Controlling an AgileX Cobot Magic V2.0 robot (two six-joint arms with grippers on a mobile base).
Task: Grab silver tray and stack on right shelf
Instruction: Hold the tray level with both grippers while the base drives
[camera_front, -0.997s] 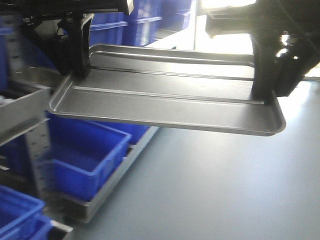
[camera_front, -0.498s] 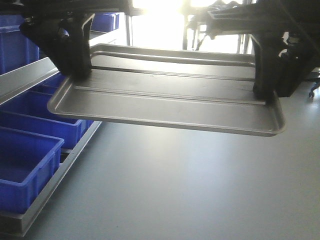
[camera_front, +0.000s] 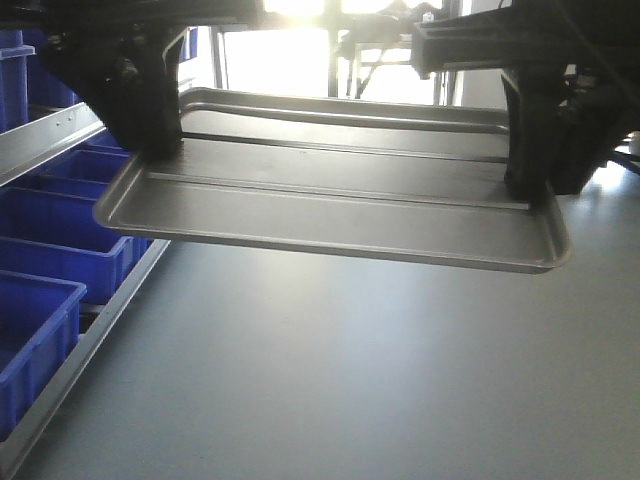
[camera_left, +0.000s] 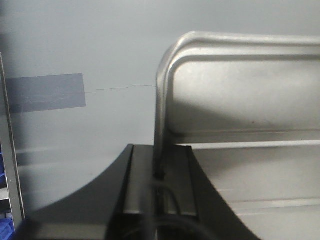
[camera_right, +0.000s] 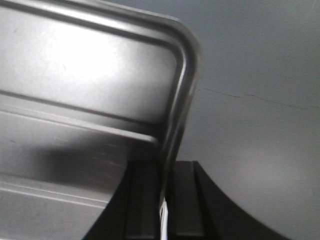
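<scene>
grey floor, blue bins, bright windows

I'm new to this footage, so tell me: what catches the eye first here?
A shiny rectangular silver metal tray with two raised ribs hangs in mid-air across the front view. A black left hand and black right hand clamp its short edges. Blue plastic bins line the lower left.

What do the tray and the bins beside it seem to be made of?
The tray looks like brushed metal, probably steel or aluminium: silvery sheen, glare, pressed ribs. The bins look like moulded plastic: uniform opaque blue with thick rims.
</scene>
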